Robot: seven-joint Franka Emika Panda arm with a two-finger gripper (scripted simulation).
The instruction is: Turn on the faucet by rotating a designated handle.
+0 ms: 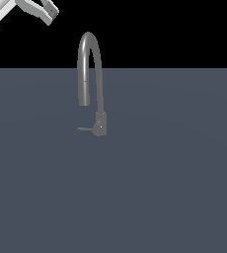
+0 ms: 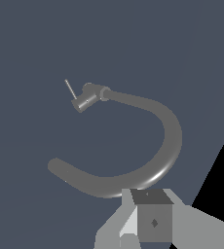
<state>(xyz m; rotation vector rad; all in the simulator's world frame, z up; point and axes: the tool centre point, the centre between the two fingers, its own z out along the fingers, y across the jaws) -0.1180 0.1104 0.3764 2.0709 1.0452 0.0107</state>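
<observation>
Up in the exterior view's top left, the gripper (image 1: 50, 11) hangs well clear of the faucet (image 1: 90, 69); can't tell if its fingers are spread. Handle (image 1: 85, 129) untouched.

white arm reaching in from the top corner on the exterior view's left, mostly out of frame. claw (image 1: 50, 11) held high, tilted, grasping nothing. only one grey-padded fingertip (image 2: 153, 219) clearly seen in the wrist view; width of the gap between the jaws not readable from either view.
</observation>
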